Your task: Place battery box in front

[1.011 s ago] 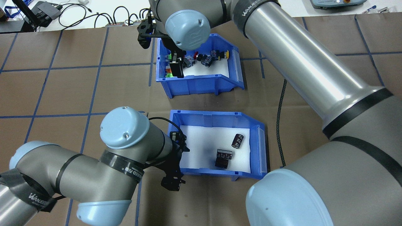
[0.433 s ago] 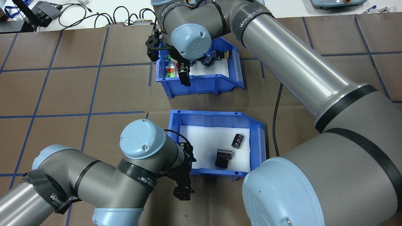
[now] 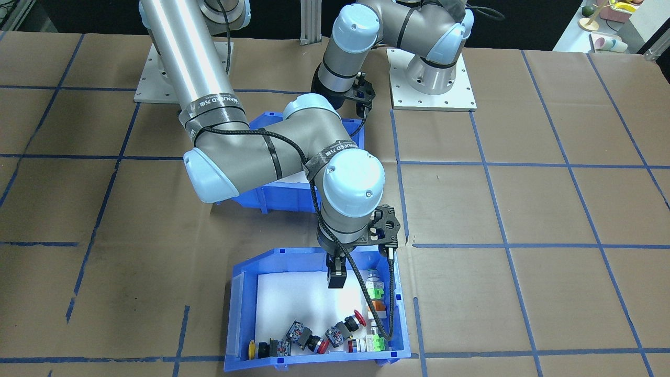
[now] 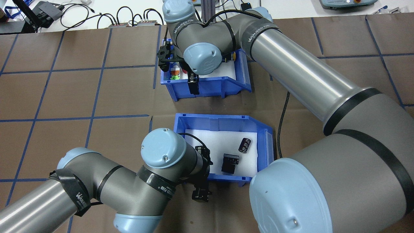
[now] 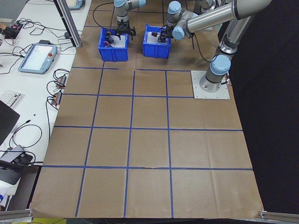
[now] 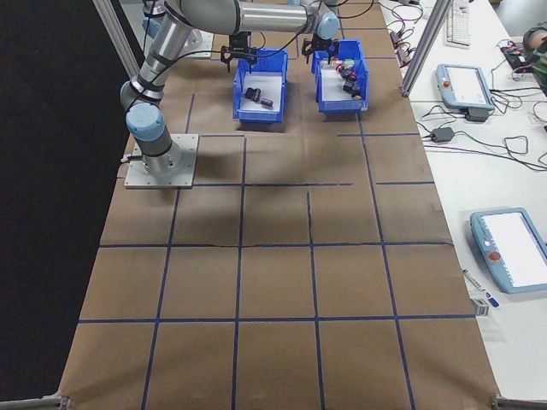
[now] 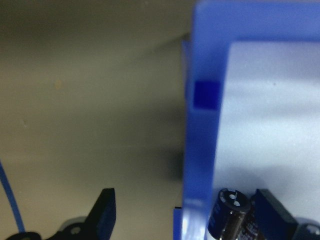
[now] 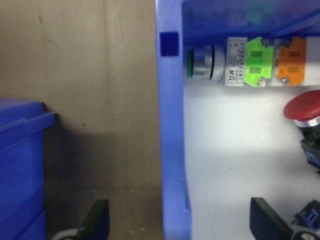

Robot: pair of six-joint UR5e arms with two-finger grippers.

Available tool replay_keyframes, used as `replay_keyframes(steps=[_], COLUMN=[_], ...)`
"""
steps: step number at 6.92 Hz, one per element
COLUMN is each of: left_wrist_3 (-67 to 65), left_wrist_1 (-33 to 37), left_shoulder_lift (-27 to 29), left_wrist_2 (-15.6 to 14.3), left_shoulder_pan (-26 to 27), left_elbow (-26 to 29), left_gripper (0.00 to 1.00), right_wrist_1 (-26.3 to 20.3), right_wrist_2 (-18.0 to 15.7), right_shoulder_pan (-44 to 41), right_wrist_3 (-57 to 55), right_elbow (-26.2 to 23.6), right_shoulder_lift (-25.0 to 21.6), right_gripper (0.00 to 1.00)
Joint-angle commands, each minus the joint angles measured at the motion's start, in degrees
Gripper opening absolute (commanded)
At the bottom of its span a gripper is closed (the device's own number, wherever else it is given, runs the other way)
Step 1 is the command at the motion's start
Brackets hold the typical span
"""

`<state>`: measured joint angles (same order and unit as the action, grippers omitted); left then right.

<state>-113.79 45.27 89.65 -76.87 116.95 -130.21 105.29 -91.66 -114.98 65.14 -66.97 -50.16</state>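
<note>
The left gripper (image 4: 200, 191) stood open, fingers astride the battery box's (image 4: 223, 121) near wall, one outside, the other apparently inside by the cells (image 4: 230, 162). Beyond that box, the right gripper (image 4: 193, 84) was spread likewise over the switch bin's (image 4: 241, 69) near wall.

The battery box (image 4: 226, 121) is sitting nearer the robot, the switch bin (image 4: 237, 82) lying just beyond it. The left gripper (image 4: 202, 176) is straddling the battery box's near wall; the right gripper (image 4: 190, 79) is straddling the switch bin's near wall.
</note>
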Motion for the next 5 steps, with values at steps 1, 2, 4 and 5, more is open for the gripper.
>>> replay_keyframes(steps=[1, 2, 4, 5], left_wrist_3=[-0.03, -0.02, 0.41, 0.42], left_wrist_1=[-1.15, -5.5, -10.37, -10.38], left_shoulder_lift=[0.53, 0.61, 1.14, 0.88], left_wrist_2=[0.31, 1.53, 1.46, 0.68], left_shoulder_pan=[0.47, 0.47, 0.47, 0.56], left_elbow=[-0.04, 0.22, -0.39, -0.4], left_gripper=[0.55, 0.17, 0.0, 0.0], right_wrist_1=[1.15, 1.15, 1.15, 1.15], right_wrist_2=[-0.1, -2.88, -3.53, -3.53], right_shoulder_pan=[-0.07, -0.07, -0.07, 0.19], right_wrist_3=[0.16, 0.94, 1.04, 1.47], right_elbow=[-0.79, -0.8, -0.01, 0.43], right_shoulder_lift=[0.07, 0.24, 0.16, -0.28], right_gripper=[0.73, 0.35, 0.07, 0.04])
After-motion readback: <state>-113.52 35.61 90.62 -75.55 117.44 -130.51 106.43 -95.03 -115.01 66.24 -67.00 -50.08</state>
